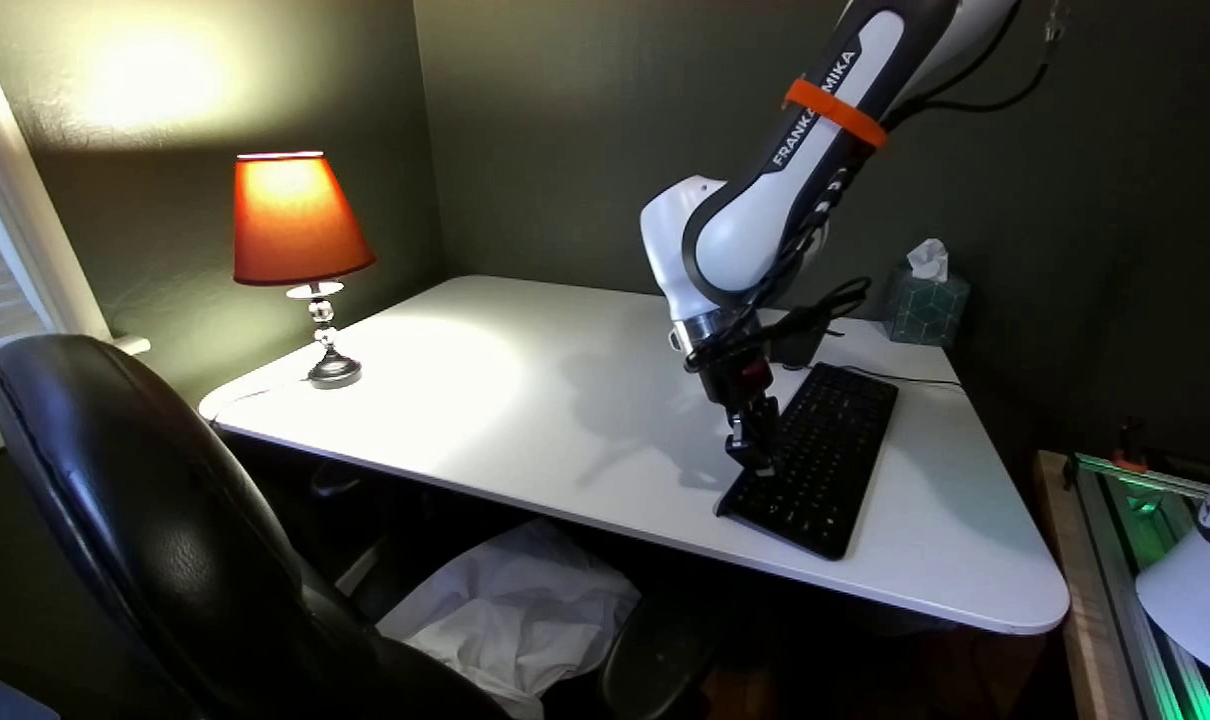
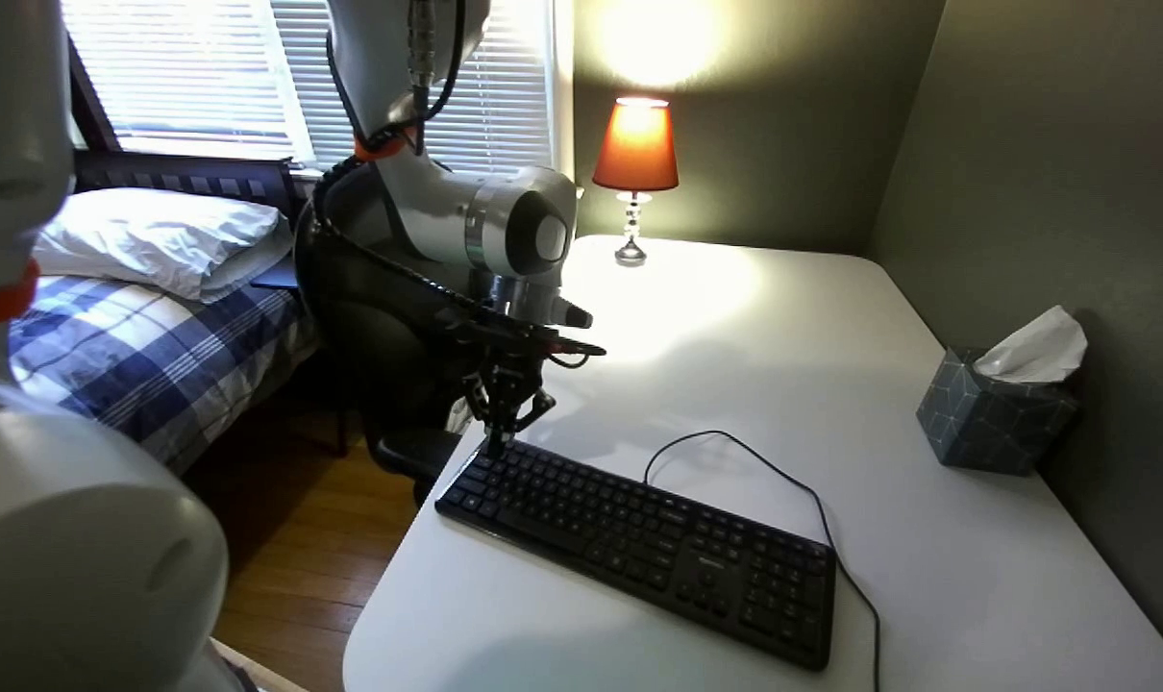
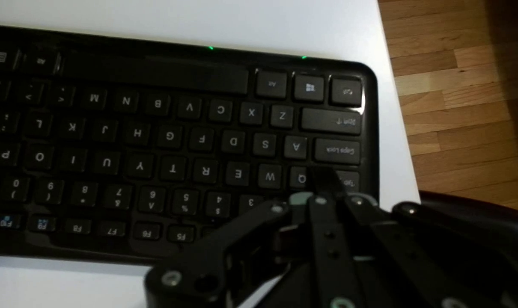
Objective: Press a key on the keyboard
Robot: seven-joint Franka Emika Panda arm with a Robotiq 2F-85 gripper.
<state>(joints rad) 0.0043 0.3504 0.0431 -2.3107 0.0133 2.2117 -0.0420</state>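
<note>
And the gripper is clenched tight, pointing down at one end of the keyboard; in the wrist view its tip overlaps the Q key and Tab key (touching or just above, I can't tell). The keyboard lies flat on the white desk, that same end near the edge, the lamp glowing orange well apart.

In an exterior view, the white arm slopes down from the upper right of the frame and bends toward the wrist near the centre. The gripper points downward there, and in the wrist view, at lower right, its fingers stand together
</note>
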